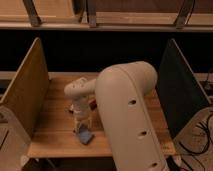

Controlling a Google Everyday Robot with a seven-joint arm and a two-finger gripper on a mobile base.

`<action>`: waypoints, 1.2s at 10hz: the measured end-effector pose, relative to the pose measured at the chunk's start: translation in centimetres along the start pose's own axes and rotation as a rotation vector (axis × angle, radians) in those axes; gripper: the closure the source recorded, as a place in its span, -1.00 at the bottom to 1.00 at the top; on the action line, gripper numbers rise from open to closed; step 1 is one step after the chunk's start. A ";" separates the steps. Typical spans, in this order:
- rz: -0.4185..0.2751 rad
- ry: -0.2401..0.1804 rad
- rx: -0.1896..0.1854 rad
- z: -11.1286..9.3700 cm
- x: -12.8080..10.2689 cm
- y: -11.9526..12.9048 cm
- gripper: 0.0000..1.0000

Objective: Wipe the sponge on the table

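Hidden: broad cream robot arm (131,115) covered the right half of the light wooden plank table (54,141).
Gripper (82,124): pointed down at the sponge; jaws shut.
Sponge: small flat blue-grey pad (85,135), near the front edge, left of centre.
Room: bare planks towards the front-left corner.

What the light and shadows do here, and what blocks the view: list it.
Camera view: warm, dim light; the table is lit, the gap behind it black. Camera view: the arm covers the table's right half; the claw is down at the sponge, near the front edge.

the jaws point down at the sponge (86,136) near the front edge of the table (52,142).
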 end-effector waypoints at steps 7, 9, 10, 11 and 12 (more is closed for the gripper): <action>-0.022 -0.076 0.043 -2.4 -8.3 -2.3 1.00; -0.078 -0.086 0.050 -2.8 -9.0 -0.1 1.00; -0.109 -0.083 0.042 -2.7 -8.6 1.6 1.00; -0.141 -0.082 0.028 -2.5 -7.7 3.6 1.00; -0.149 -0.072 0.023 -2.2 -6.6 4.4 1.00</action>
